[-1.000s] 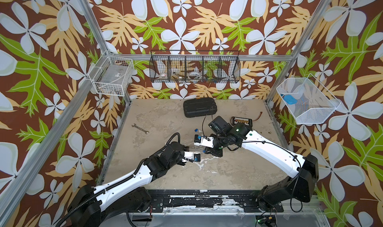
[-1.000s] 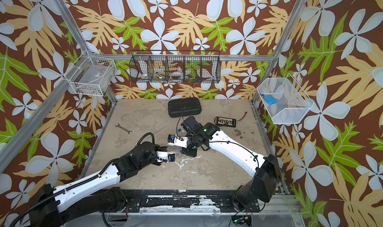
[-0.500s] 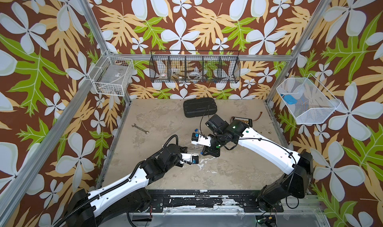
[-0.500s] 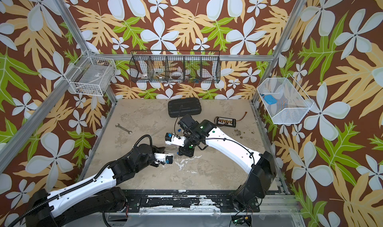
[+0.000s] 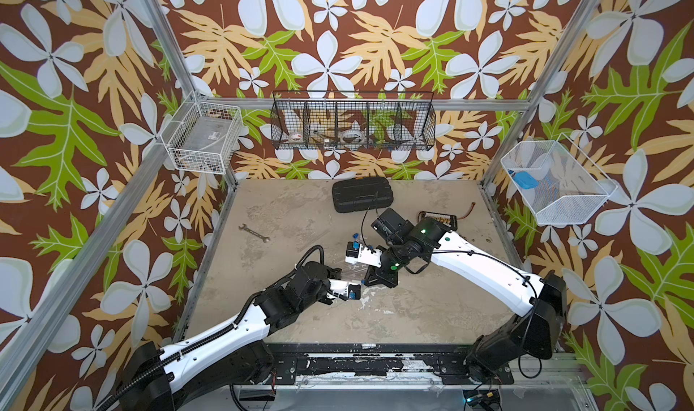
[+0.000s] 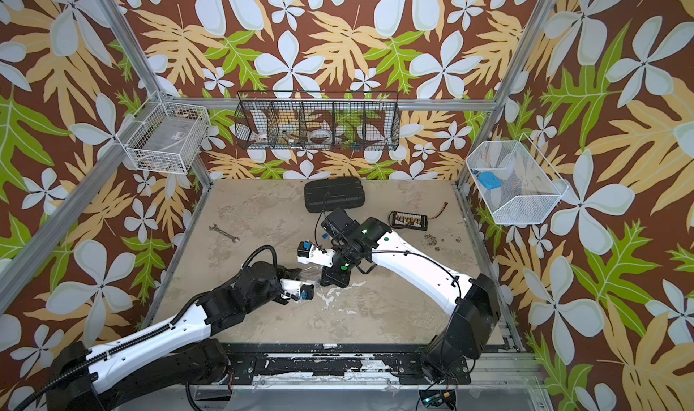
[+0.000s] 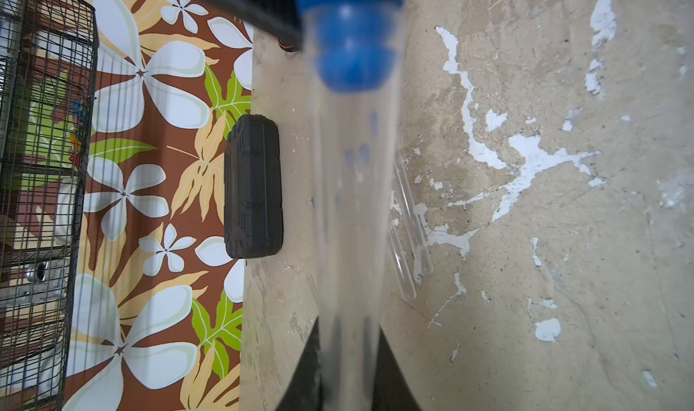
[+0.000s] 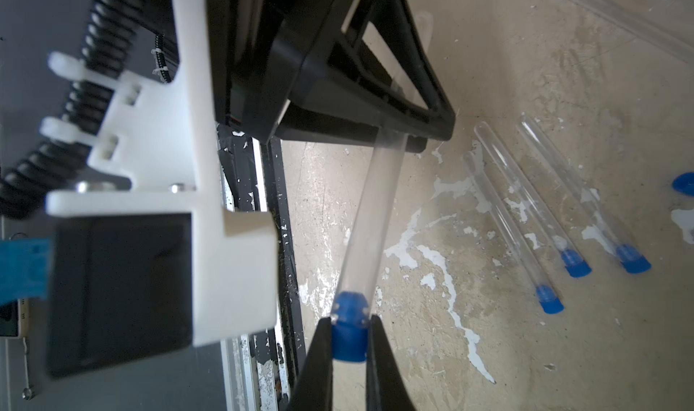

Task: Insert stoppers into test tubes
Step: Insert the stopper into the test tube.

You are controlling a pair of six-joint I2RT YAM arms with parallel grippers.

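My left gripper (image 7: pixel 349 364) is shut on a clear test tube (image 7: pixel 353 221) held above the table. A blue stopper (image 8: pixel 349 334) sits in that tube's mouth, and my right gripper (image 8: pixel 349 345) is shut on the stopper. In both top views the left gripper (image 5: pixel 338 272) and right gripper (image 5: pixel 366 279) meet tip to tip at mid-table. Three stoppered test tubes (image 8: pixel 525 221) lie side by side on the table beside them. A loose stopper (image 8: pixel 683 183) lies further off.
A black case (image 5: pixel 362 196) sits at the back of the table, a wrench (image 5: pixel 254 233) at the left and a small circuit board (image 5: pixel 437 217) at the right. Wire baskets (image 5: pixel 353 125) hang on the walls. Another clear tube (image 8: pixel 616 14) lies apart.
Both arms have shifted only slightly, the right gripper a little toward the table's front. The grips on the tube and the stopper are unchanged.
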